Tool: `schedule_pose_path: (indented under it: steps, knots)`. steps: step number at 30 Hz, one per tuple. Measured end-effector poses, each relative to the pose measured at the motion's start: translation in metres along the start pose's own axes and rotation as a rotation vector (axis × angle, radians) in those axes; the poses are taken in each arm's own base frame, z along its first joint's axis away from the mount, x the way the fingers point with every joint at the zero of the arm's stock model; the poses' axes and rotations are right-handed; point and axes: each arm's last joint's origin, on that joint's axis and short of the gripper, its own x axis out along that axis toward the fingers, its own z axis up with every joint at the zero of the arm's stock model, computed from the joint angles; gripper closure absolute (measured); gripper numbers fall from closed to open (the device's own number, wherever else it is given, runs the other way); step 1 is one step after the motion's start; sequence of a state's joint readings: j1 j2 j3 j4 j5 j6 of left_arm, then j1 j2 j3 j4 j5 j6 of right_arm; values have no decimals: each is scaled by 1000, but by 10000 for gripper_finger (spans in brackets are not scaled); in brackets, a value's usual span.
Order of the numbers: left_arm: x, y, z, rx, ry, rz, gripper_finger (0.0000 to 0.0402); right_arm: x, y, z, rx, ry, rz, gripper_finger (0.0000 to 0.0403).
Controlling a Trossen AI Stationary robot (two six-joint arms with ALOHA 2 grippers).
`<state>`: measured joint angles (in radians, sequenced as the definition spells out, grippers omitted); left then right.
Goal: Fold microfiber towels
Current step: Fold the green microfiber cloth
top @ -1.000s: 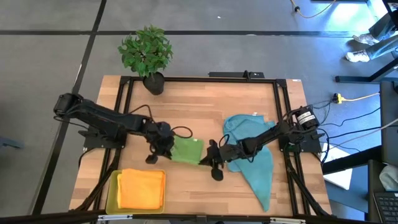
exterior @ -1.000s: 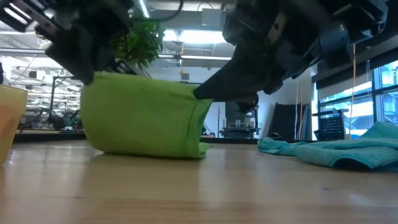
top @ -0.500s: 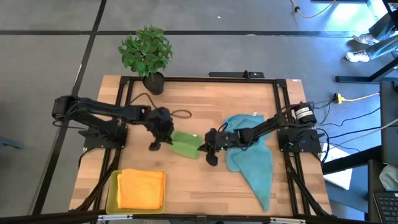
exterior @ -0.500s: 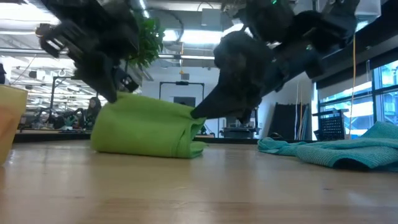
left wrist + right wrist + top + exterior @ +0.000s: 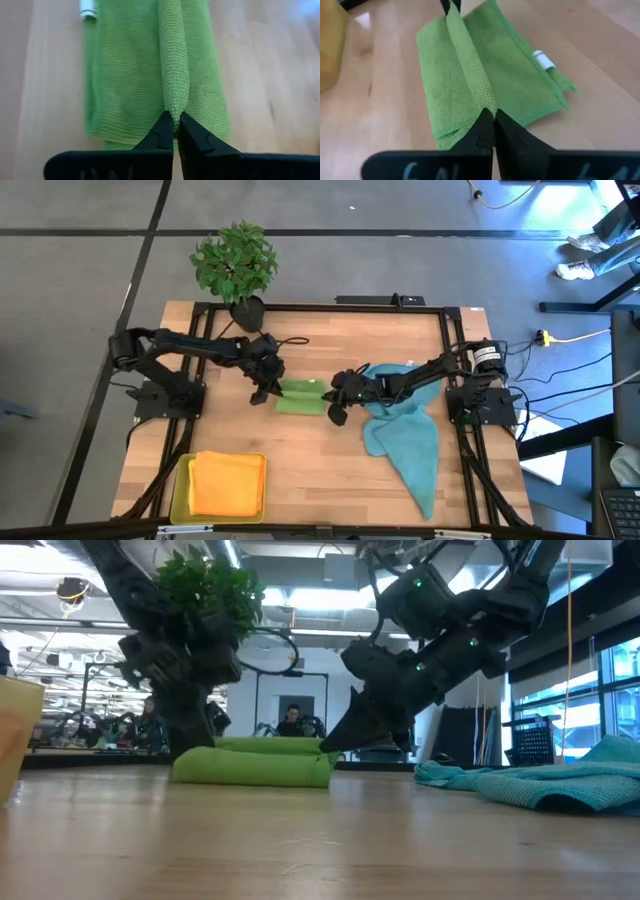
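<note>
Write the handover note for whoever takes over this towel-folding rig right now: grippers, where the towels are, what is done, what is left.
Left gripper: shut on one end of the green towel.
Right gripper: shut on the other end.
Green towel lies mid-table, partly folded, both ends pinched.
Orange towel lies folded in the yellow tray.
Teal towel lies unfolded under the right arm.
Left: finish folding the green towel, then fold the teal one.
</note>
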<state>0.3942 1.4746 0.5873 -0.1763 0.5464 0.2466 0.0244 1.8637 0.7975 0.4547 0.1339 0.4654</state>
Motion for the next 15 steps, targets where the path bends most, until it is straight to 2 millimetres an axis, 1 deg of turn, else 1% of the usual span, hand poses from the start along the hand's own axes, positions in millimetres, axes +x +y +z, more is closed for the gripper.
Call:
schedule_pose_path:
  steps: [5,8,10,12,15]
  knots:
    - [2,3,-1,-14,4,3,401,1,-8,5,-13,-18,-18,400]
    - [2,-2,1,-24,5,-3,401,1,-6,4,-38,-16,-2,400]
    - [3,-10,2,-14,9,-20,401,0,1,0,-55,12,39,400]
    - [6,-21,5,5,13,-43,401,-2,13,-7,-72,34,75,400]
    - [11,-43,9,43,23,-92,401,-6,33,-18,-77,59,133,400]
